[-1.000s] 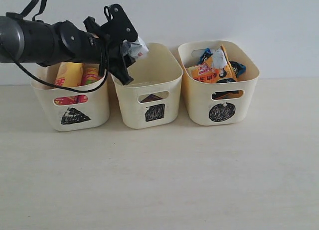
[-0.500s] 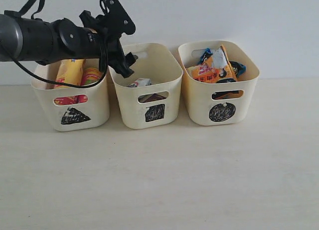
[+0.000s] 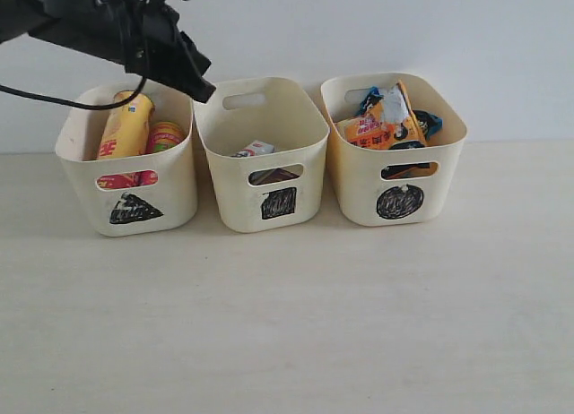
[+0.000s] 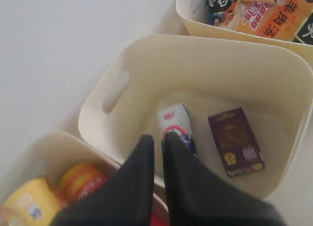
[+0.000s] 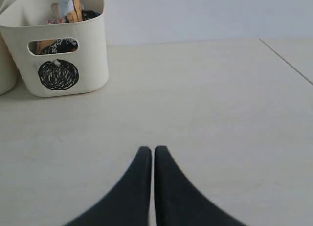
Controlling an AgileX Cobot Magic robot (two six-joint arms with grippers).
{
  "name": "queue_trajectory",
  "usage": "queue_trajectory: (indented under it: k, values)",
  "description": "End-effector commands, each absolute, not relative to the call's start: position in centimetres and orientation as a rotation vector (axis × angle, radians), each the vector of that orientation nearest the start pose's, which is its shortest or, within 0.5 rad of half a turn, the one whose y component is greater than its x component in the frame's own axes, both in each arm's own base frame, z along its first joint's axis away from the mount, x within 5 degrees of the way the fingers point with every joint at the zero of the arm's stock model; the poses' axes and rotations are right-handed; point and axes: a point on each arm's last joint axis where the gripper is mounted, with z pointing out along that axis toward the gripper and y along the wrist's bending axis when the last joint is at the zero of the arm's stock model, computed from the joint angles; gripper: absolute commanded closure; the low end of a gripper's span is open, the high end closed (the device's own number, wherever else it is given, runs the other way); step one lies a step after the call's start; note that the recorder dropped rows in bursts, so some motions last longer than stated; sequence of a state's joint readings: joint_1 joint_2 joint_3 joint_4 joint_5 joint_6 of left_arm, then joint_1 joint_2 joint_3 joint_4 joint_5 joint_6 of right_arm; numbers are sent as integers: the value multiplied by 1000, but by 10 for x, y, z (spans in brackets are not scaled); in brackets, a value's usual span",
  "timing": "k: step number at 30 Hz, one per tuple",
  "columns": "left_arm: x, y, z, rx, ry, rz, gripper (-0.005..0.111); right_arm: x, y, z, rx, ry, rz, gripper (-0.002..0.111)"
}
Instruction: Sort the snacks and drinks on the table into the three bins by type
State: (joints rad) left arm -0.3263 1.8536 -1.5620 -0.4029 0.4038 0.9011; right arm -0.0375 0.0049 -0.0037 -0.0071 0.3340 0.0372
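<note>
Three bins stand in a row along the far edge of the table (image 3: pixel 287 324). The blue-white carton (image 4: pixel 176 125) and purple carton (image 4: pixel 235 140) lie flat in the middle square bin (image 3: pixel 233 185), grouped as drinks. The chip tubes (image 3: pixel 126 127) stand in the triangle bin (image 3: pixel 170 194) at the left end, and the crinkly bags (image 3: pixel 386 118) fill the circle bin (image 3: pixel 359 190) at the right end. The left gripper (image 4: pixel 157 138), closed and empty, hangs above where the triangle and square bins meet. The right gripper (image 5: pixel 152 150), also closed and empty, sits low over the table. Sorting appears complete.

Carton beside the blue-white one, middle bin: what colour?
Dark purple; that carton shows best in the left wrist view.
</note>
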Motion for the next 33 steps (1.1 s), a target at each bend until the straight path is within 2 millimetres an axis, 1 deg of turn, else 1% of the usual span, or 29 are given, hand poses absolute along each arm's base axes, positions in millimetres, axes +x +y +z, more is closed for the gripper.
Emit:
queue_trajectory:
  k: [1, 6, 9, 11, 14, 21, 27, 33]
  values:
    - [399, -128, 312, 885, 2137, -67, 102, 54, -2, 183, 69, 1812, -8, 108]
    - [384, -102, 320, 809, 2325, 119, 102, 54, -2, 183, 69, 1812, -8, 108]
    - [375, -92, 327, 758, 2364, 200, 102, 54, -2, 183, 69, 1812, -8, 108]
    - [368, -88, 332, 700, 2368, 221, 102, 54, -2, 183, 69, 1812, -8, 108]
    - [357, -84, 336, 664, 2369, 214, 102, 54, -2, 183, 69, 1812, -8, 108]
    - [326, -76, 334, 596, 2375, 181, 102, 54, -2, 183, 69, 1812, -8, 108]
    - [290, -71, 329, 542, 2374, 99, 102, 54, -2, 183, 69, 1812, -8, 108]
    - [252, -61, 338, 525, 2331, 84, 102, 54, -2, 183, 69, 1812, -8, 108]
